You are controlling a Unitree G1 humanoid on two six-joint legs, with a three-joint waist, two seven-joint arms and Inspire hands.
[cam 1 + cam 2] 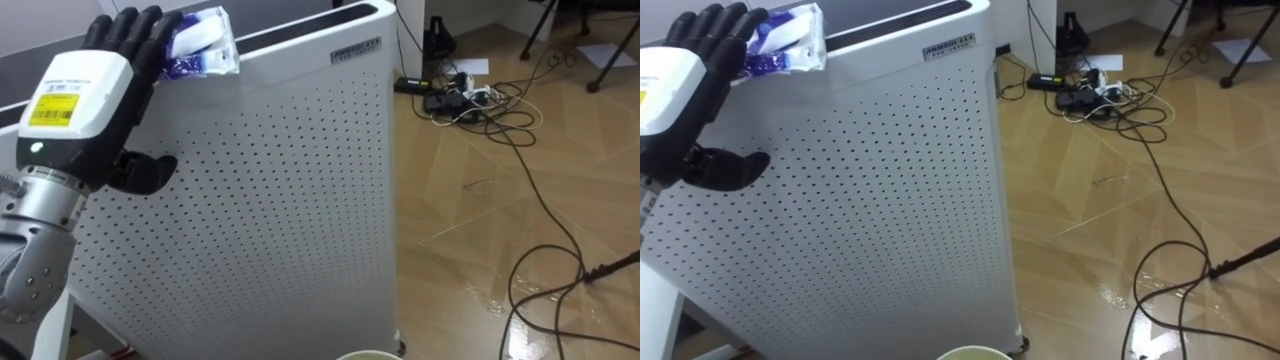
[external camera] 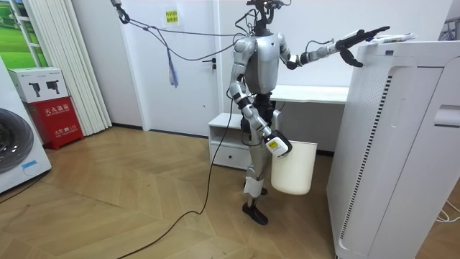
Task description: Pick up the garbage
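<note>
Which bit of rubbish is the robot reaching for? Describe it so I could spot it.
Find the tall white perforated air purifier. On its top lies a crumpled blue-and-white wrapper, against the black fingertips of the left robot hand. It is the only coloured, crinkled thing up there.

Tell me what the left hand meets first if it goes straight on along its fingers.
The blue-and-white wrapper on top of the white purifier; the left hand looks almost on it, contact unclear.
</note>
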